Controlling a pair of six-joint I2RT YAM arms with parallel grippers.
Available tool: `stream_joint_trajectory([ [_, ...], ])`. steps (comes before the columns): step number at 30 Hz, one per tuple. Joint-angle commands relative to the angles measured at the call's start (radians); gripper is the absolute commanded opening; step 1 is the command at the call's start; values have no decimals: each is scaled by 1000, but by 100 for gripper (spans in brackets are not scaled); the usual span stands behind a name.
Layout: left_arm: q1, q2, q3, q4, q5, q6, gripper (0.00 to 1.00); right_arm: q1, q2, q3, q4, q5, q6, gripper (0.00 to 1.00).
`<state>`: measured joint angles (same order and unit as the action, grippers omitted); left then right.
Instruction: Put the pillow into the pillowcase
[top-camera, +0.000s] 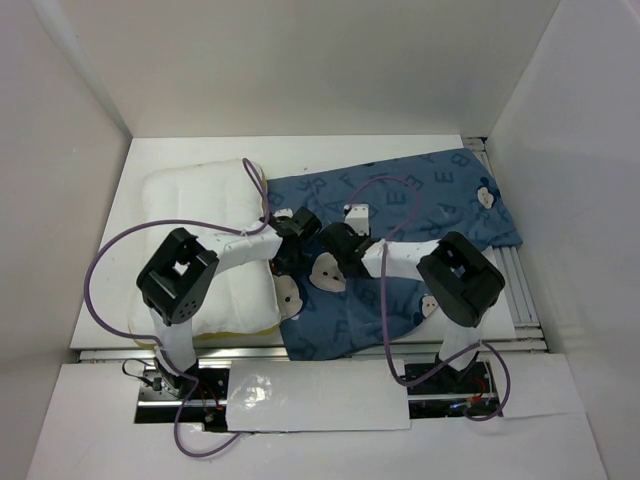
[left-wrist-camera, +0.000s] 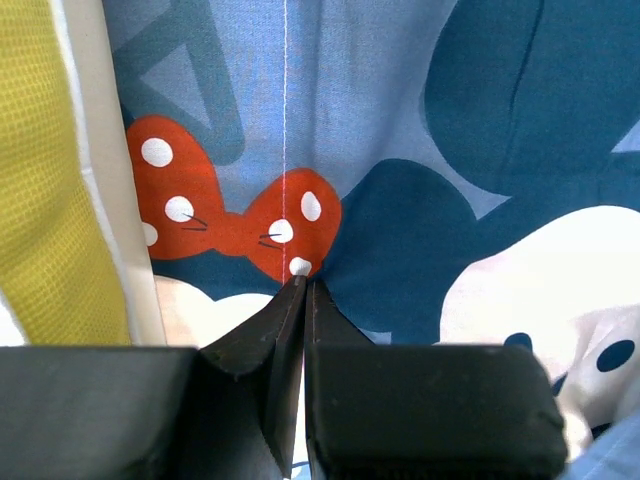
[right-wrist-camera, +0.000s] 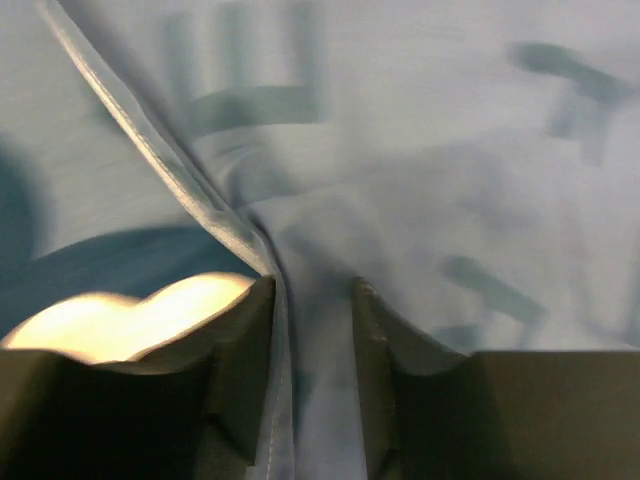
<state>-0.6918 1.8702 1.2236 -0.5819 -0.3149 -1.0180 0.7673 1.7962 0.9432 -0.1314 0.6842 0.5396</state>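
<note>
The white pillow lies at the left of the table, and its yellow trim fills the left edge of the left wrist view. To its right spreads the blue pillowcase, whose near left edge meets the pillow. My left gripper is shut on the pillowcase just below a red spotted bow. Beside it, farther in from that edge, is my right gripper. Its jaws stand apart, with a hemmed fold of the pillowcase lying loose between them. Only my left gripper is near the pillowcase's left edge.
White walls close in the table on the left, back and right. A metal rail runs along the right side, and another along the front edge. Purple cables loop from both arms.
</note>
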Motion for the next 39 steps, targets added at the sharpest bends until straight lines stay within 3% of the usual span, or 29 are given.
stream_joint_trajectory([
  [1,-11,35,-56,-154,-30,-4,16,-34,34,-7,-244,185,201,35],
  [5,-11,35,-56,-154,-30,-4,16,-45,34,31,-353,297,337,15],
  [6,-11,35,-56,-154,-39,-4,16,-45,44,57,-394,316,367,1],
  [9,-11,35,-56,-154,-49,-4,16,-45,28,92,-386,339,366,0],
  [12,-11,26,-45,-154,-59,6,14,-45,-76,103,-282,307,223,0],
  [17,-11,6,-15,-154,-79,24,14,-45,-357,78,-99,64,-71,0],
  [23,-11,-3,10,-154,-114,53,14,-65,-422,166,-233,-44,-142,0],
  [27,-32,-29,103,-214,-162,73,14,-65,-422,164,-258,-100,-162,0],
  [28,-32,-40,146,-242,-174,73,17,-65,-431,152,-258,-100,-162,0],
  [31,-32,-98,237,-297,-236,96,41,-65,-431,143,-249,-120,-173,0],
  [32,-32,-114,260,-317,-257,114,55,-74,-431,134,-249,-120,-173,0],
  [33,-32,-126,310,-359,-298,124,86,-74,-431,134,-249,-120,-173,0],
  [34,-23,-126,336,-386,-314,124,100,-74,-431,134,-249,-120,-173,0],
  [39,135,-117,436,-486,-323,110,100,-74,-440,123,-240,-120,-173,0],
])
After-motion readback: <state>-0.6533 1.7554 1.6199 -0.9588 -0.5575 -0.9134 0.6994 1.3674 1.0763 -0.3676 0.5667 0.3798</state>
